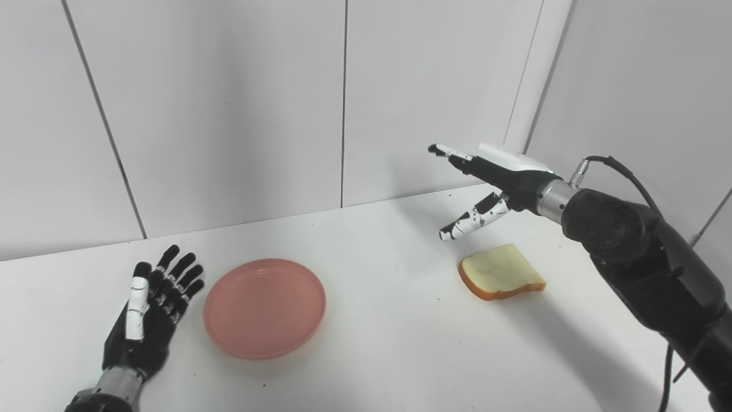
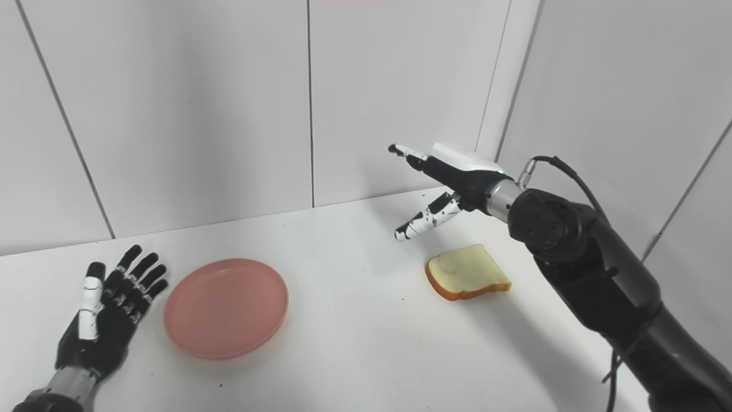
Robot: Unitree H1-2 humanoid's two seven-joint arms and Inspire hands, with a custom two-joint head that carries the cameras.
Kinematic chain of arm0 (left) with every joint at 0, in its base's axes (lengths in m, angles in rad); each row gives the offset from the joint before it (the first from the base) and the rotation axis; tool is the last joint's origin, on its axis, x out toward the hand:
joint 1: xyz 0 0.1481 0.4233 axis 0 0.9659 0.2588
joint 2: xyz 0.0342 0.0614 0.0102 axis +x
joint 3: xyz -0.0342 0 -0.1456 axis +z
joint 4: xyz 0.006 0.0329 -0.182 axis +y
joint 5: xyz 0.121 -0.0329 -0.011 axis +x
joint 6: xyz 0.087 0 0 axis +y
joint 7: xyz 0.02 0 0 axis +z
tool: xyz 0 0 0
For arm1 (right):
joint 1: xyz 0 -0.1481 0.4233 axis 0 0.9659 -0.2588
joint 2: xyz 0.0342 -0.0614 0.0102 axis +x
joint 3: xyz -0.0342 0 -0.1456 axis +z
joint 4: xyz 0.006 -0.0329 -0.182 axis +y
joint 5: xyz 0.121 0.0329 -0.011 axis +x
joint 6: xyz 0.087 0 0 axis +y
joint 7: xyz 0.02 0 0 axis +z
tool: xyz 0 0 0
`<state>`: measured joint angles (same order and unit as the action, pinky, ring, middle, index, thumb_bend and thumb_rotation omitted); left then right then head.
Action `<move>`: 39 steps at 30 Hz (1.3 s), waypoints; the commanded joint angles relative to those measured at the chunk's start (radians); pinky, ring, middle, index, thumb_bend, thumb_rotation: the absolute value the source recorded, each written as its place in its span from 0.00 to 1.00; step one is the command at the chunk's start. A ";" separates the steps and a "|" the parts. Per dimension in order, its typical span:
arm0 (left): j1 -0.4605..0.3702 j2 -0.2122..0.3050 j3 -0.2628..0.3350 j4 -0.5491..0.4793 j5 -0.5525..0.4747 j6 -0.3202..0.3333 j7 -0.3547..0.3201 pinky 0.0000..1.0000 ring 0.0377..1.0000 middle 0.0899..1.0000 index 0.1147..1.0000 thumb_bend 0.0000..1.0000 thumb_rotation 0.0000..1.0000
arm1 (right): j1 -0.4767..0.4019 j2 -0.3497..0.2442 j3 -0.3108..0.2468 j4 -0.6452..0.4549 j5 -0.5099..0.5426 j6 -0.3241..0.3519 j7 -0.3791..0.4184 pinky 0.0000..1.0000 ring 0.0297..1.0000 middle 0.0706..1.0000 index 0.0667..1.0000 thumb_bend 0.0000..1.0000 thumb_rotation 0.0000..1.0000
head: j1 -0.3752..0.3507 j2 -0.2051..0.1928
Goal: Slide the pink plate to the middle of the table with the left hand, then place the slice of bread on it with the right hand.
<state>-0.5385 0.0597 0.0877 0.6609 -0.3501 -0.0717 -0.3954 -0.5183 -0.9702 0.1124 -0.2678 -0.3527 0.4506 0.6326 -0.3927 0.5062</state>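
Left hand flat on table, fingers spread, just beside pink plate (plate left of centre, slide seemingly not done). Right hand raised, fingers apart, empty, above slice of bread lying well right of plate. Bread placement remains.

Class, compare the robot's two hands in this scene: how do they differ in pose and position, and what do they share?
The left hand lies low at the table, fingers stretched flat and slightly apart, just left of the pink plate; the right hand is raised in the air above and behind the slice of bread. The left hand's fingers point away from the robot, the right hand's leftward, thumb spread wide from the fingers. Both are open, holding nothing.
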 commanded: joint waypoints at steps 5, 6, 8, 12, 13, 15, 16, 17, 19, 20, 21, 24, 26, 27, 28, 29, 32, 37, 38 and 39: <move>0.064 0.028 0.004 0.045 0.002 0.099 0.004 0.94 0.91 0.93 0.94 0.85 0.86 | -0.032 -0.093 0.051 0.004 -0.058 -0.049 0.081 0.86 0.95 0.99 1.00 1.00 0.33 | -0.012 0.016; 0.064 0.029 0.002 0.043 0.002 0.098 0.002 0.94 0.91 0.93 0.94 0.85 0.86 | -0.035 -0.100 0.066 0.007 -0.065 -0.056 0.101 0.86 0.95 0.99 1.00 1.00 0.34 | -0.012 0.016; 0.064 0.033 -0.002 0.045 0.001 0.094 -0.002 0.94 0.91 0.93 0.94 0.86 0.86 | -0.046 -0.108 0.094 0.010 -0.084 -0.030 0.147 0.85 0.94 0.99 1.00 1.00 0.34 | -0.017 0.019; 0.063 0.036 -0.005 0.042 0.003 0.096 0.004 0.93 0.92 0.93 0.95 0.87 0.85 | -0.048 -0.102 0.126 0.028 -0.127 -0.002 0.188 0.91 0.98 1.00 1.00 1.00 0.31 | -0.017 0.025; 0.065 0.037 -0.009 0.038 0.008 0.097 0.009 0.93 0.92 0.93 0.94 0.88 0.85 | -0.041 -0.098 0.128 0.035 -0.133 -0.008 0.186 0.93 0.99 1.00 1.00 1.00 0.30 | -0.017 0.025; 0.067 0.040 -0.013 0.030 0.014 0.096 0.014 0.92 0.91 0.92 0.94 0.88 0.85 | -0.031 -0.094 0.137 0.047 -0.148 -0.016 0.188 0.93 1.00 1.00 1.00 1.00 0.28 | -0.021 0.028; 0.068 0.041 -0.014 0.029 0.015 0.095 0.015 0.92 0.91 0.92 0.94 0.88 0.85 | -0.030 -0.091 0.145 0.052 -0.158 -0.009 0.197 0.93 1.00 1.00 1.00 1.00 0.27 | -0.022 0.030; 0.068 0.043 -0.016 0.029 0.015 0.094 0.013 0.92 0.92 0.92 0.94 0.88 0.85 | -0.029 -0.089 0.150 0.058 -0.164 -0.007 0.204 0.92 1.00 1.00 1.00 1.00 0.25 | -0.023 0.031; 0.070 0.044 -0.016 0.024 0.012 0.101 0.015 0.93 0.92 0.93 0.94 0.88 0.85 | -0.021 -0.084 0.152 0.069 -0.171 -0.014 0.208 0.92 1.00 1.00 1.00 1.00 0.24 | -0.023 0.033; 0.071 0.045 -0.016 0.021 0.012 0.102 0.015 0.93 0.92 0.93 0.94 0.88 0.85 | -0.016 -0.082 0.153 0.074 -0.175 -0.020 0.207 0.91 1.00 1.00 1.00 1.00 0.24 | -0.025 0.037; 0.071 0.046 -0.016 0.024 0.013 0.098 0.015 0.93 0.93 0.93 0.94 0.88 0.85 | -0.014 -0.082 0.165 0.083 -0.195 -0.025 0.211 0.91 1.00 1.00 1.00 1.00 0.24 | -0.025 0.039; 0.071 0.049 -0.016 0.028 0.012 0.091 0.012 0.93 0.93 0.93 0.94 0.88 0.85 | -0.014 -0.084 0.190 0.094 -0.235 -0.032 0.226 0.90 1.00 1.00 1.00 1.00 0.27 | -0.027 0.042; 0.073 0.050 -0.015 0.024 0.008 0.095 0.010 0.94 0.93 0.93 0.95 0.88 0.84 | -0.016 -0.085 0.202 0.098 -0.255 -0.035 0.236 0.90 1.00 1.00 1.00 1.00 0.29 | -0.028 0.045; 0.076 0.050 -0.015 0.014 0.008 0.100 0.012 0.94 0.93 0.93 0.95 0.88 0.84 | -0.017 -0.085 0.210 0.107 -0.268 -0.032 0.241 0.90 1.00 1.00 1.00 1.00 0.29 | -0.028 0.045; 0.077 0.051 -0.016 0.011 0.008 0.102 0.011 0.94 0.93 0.94 0.95 0.88 0.85 | -0.015 -0.085 0.213 0.117 -0.281 -0.037 0.236 0.89 1.00 1.00 1.00 1.00 0.30 | -0.029 0.047; 0.078 0.053 -0.017 0.008 0.008 0.103 0.010 0.94 0.93 0.93 0.95 0.88 0.85 | -0.015 -0.084 0.216 0.125 -0.295 -0.038 0.236 0.90 1.00 1.00 1.00 1.00 0.30 | -0.030 0.049; 0.080 0.055 -0.015 0.001 0.003 0.114 0.008 0.93 0.93 0.93 0.95 0.87 0.84 | -0.020 -0.079 0.222 0.159 -0.317 -0.049 0.243 0.91 1.00 1.00 1.00 1.00 0.31 | -0.030 0.052; 0.083 0.060 -0.016 -0.001 0.003 0.109 0.002 0.92 0.92 0.93 0.94 0.87 0.84 | -0.024 -0.060 0.221 0.195 -0.333 -0.052 0.244 0.94 1.00 1.00 1.00 1.00 0.28 | -0.029 0.059; 0.083 0.061 -0.017 0.000 0.003 0.109 0.001 0.93 0.92 0.93 0.94 0.87 0.84 | -0.024 -0.057 0.222 0.198 -0.340 -0.053 0.243 0.94 1.00 1.00 1.00 1.00 0.27 | -0.029 0.059; 0.084 0.061 -0.015 -0.001 0.000 0.108 -0.001 0.93 0.92 0.93 0.94 0.87 0.84 | -0.023 -0.056 0.222 0.208 -0.346 -0.073 0.233 0.94 1.00 1.00 1.00 1.00 0.27 | -0.029 0.061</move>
<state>-0.5091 0.1020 0.0754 0.6166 -0.3705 -0.0524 -0.4131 -0.5009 -1.0045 0.3470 -0.0596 -0.6777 0.4024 0.8871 -0.4234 0.5660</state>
